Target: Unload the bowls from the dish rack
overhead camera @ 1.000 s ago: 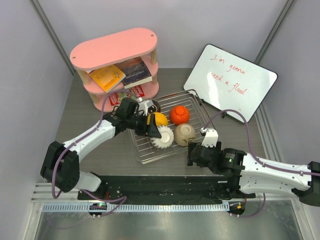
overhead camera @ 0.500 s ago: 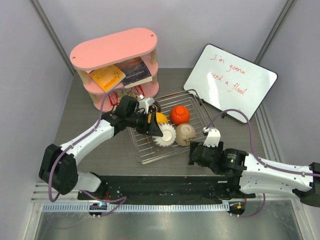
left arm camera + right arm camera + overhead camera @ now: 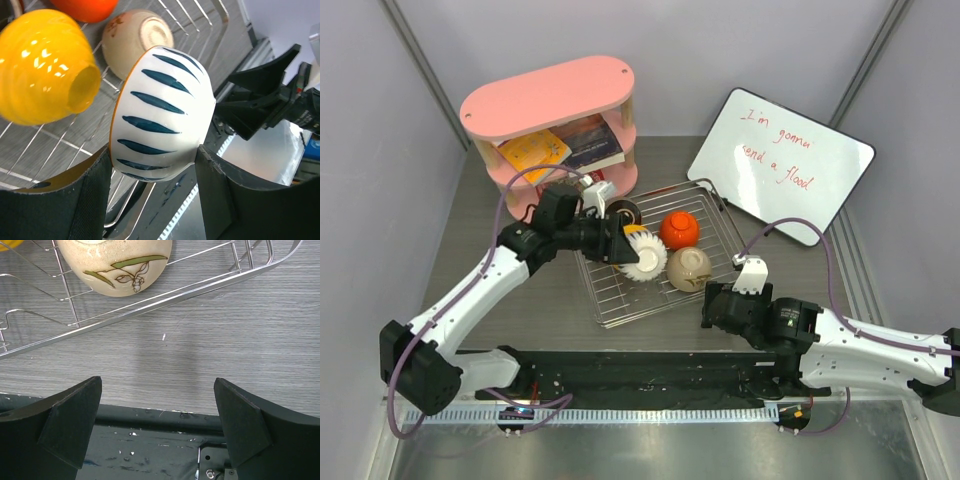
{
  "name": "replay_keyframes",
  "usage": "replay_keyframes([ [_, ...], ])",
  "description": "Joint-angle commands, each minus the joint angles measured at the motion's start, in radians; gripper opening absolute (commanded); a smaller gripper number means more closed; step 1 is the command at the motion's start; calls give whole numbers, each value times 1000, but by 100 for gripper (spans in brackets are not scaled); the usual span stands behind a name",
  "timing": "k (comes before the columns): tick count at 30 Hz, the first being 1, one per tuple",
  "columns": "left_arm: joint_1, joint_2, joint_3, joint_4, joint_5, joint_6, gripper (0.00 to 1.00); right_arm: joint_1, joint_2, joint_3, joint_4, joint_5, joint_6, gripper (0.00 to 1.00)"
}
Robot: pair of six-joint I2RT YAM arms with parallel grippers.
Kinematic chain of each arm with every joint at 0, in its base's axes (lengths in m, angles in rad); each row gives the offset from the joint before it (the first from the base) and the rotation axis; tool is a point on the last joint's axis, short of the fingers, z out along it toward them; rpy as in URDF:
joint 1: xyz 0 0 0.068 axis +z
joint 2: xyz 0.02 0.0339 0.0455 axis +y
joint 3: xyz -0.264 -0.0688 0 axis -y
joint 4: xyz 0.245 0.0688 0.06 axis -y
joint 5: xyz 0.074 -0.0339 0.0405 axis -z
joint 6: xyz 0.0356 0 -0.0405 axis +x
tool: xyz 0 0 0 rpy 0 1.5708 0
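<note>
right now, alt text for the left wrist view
The left jaws grip a white bowl with blue stripes over the wire dish rack. A yellow ribbed bowl, a cream bowl and an orange bowl lie in the rack.

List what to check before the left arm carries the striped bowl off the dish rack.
1. Left gripper shut on the striped bowl, a finger on each side: ok.
2. Striped bowl off the dish rack wires: ok; it hangs over the rack.
3. Gap between striped bowl and yellow bowl: ok in the left wrist view.
4. Right gripper open, empty, over the table beside the rack's near rim: ok.
5. Right arm out of the carry path: cannot tell; its gripper sits to the right of the striped bowl.
</note>
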Motion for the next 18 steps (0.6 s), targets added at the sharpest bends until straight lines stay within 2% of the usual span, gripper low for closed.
replay_keyframes([
  [1, -4, -85, 18, -40, -108, 18, 0, 1, -4, 24, -3, 58, 27, 100],
  [9, -4, -237, -17, -111, -323, 50, 0, 1, -7, 19, -6, 60, 31, 100],
  [12, -4, -215, 16, -182, -405, 68, 0, 1, -10, 13, -5, 64, 37, 100],
  [15, -4, -203, 52, -270, -542, 68, 0, 1, -5, 13, -5, 64, 37, 100],
  [18, -4, -234, 78, -342, -740, 53, 0, 1, -14, 11, -8, 55, 34, 100],
])
